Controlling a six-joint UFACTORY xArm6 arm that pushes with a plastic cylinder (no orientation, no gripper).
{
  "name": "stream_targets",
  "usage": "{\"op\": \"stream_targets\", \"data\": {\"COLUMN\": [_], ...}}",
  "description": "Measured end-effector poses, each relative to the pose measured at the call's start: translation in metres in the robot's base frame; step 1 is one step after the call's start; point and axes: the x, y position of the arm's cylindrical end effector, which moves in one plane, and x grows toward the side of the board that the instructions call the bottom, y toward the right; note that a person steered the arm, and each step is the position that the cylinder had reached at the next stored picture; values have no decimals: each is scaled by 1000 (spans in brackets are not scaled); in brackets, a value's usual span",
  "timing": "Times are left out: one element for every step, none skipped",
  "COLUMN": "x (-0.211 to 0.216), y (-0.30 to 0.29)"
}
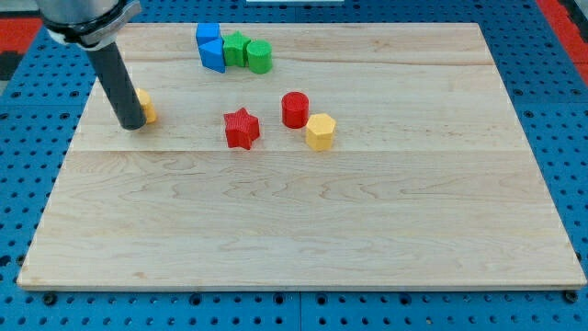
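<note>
My tip (131,124) rests on the wooden board at the view's left, touching the left side of a yellow block (146,106) that the rod partly hides. To the right lies a red star block (242,128). Further right stand a red cylinder (295,109) and a yellow hexagonal block (320,131), close together. Near the view's top sit a blue cube (209,37), a blue wedge-shaped block (214,55), a green block (237,47) and a green cylinder (259,56), bunched in one cluster.
The wooden board (303,230) lies on a blue perforated table (560,110). The arm's grey housing (83,18) hangs over the board's top left corner.
</note>
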Motion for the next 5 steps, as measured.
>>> {"op": "stream_targets", "data": {"x": [-40,-76,-79,-71,-71], "y": [1,5,16,38,86]}}
